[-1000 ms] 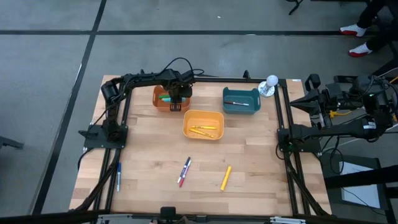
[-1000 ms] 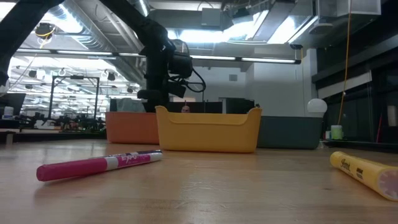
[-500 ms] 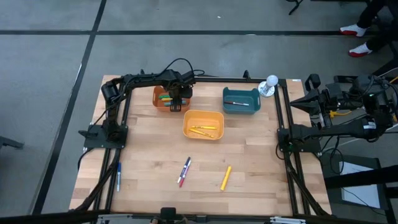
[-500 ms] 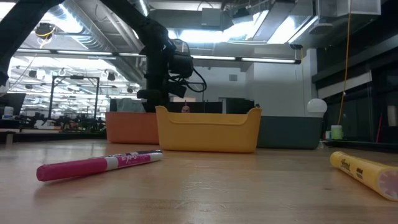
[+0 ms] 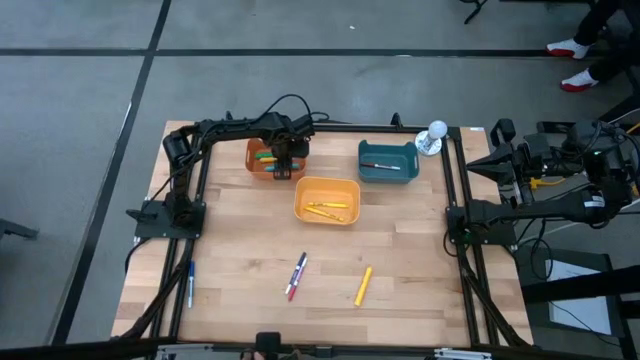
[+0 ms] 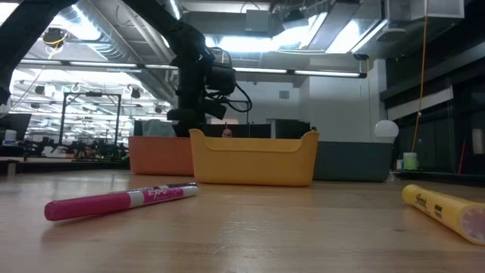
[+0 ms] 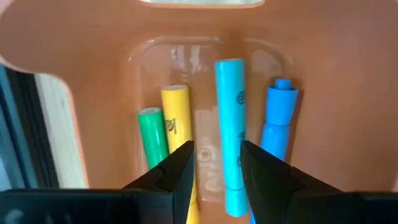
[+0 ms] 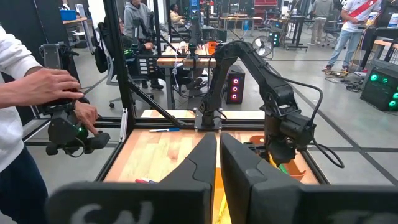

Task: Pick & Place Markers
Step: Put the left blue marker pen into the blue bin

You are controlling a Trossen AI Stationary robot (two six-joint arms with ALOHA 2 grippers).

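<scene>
Left jaws wider vs prior; left end effector (image 7: 214, 163) open over smooth orange plastic bin (image 7: 348, 93), cylindrical markers (image 7: 231, 130) inside

Orange bin (image 5: 262, 168), yellow bin (image 5: 326, 187), teal bin (image 5: 388, 172) on wooden counter (image 5: 240, 260); white ball (image 5: 437, 129) far right corner.

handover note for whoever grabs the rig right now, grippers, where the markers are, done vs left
Left gripper: open, empty, over the orange bin. Right gripper: shut, parked at the table's right edge.

Done: green marker, yellow marker and two blue markers lie in the orange bin; the yellow bin and the teal bin also hold markers.

Left: pink marker, the blue one beside it, yellow highlighter and a blue pen at the left edge.
</scene>
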